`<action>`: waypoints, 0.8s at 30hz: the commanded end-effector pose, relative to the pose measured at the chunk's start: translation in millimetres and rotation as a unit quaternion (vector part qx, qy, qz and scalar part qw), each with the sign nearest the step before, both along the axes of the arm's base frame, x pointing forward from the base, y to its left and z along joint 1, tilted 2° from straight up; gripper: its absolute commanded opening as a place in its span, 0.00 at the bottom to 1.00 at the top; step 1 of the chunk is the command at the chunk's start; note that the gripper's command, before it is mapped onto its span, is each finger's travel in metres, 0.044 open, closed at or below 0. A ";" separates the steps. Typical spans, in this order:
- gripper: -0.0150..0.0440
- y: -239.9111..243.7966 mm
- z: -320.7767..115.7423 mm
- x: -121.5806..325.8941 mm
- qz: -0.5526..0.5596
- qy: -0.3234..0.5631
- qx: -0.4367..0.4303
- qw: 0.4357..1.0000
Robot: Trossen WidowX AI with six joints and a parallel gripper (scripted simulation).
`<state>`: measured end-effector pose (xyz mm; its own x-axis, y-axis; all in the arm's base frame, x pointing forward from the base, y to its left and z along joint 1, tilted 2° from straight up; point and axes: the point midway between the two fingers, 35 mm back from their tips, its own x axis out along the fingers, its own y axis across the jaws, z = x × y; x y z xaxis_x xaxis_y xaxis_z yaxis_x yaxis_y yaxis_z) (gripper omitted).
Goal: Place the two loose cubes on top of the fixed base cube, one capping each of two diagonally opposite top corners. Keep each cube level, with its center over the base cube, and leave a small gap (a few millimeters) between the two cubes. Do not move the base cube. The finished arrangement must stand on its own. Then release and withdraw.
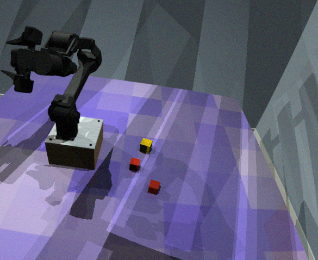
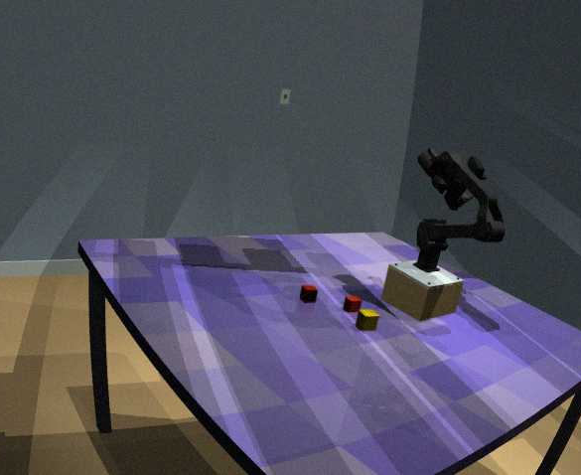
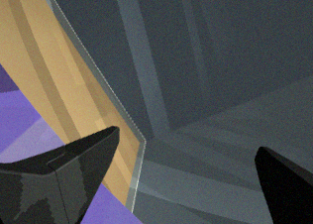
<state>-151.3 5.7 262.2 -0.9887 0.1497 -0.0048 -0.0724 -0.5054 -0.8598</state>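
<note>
A yellow cube (image 1: 145,146) (image 2: 366,320) stands on the table and looks slightly larger than the two red cubes. One red cube (image 1: 135,164) (image 2: 352,304) lies near it, with a gap between them. The other red cube (image 1: 154,187) (image 2: 308,294) lies farther from the yellow cube. All three rest separately on the table, and nothing is on top of the yellow cube. My gripper (image 1: 4,56) (image 3: 188,144) is open and empty, raised high and far from the cubes. The wrist view shows both fingers wide apart and no cube.
The arm stands on a box (image 1: 70,156) (image 2: 402,295) with a pale metal top, beside the cubes on the purple patterned table (image 1: 181,237) (image 2: 301,418). Shadows and light streaks cross the table. Grey walls stand beyond it.
</note>
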 end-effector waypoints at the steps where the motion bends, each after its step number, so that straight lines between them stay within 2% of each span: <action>1: 0.89 -1.6 -0.1 -0.2 0.003 -0.002 0.001 1.000; 5: 0.71 -33.4 -3.7 -0.5 0.064 -0.047 0.013 0.997; 14: 0.70 -118.5 -19.9 26.3 0.218 -0.162 0.065 0.960; 24: 0.70 -195.9 -44.3 98.3 0.365 -0.273 0.149 0.878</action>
<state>-85.6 -162.6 228.7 -0.7803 -0.3957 -0.4844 0.5710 -0.1346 -0.8098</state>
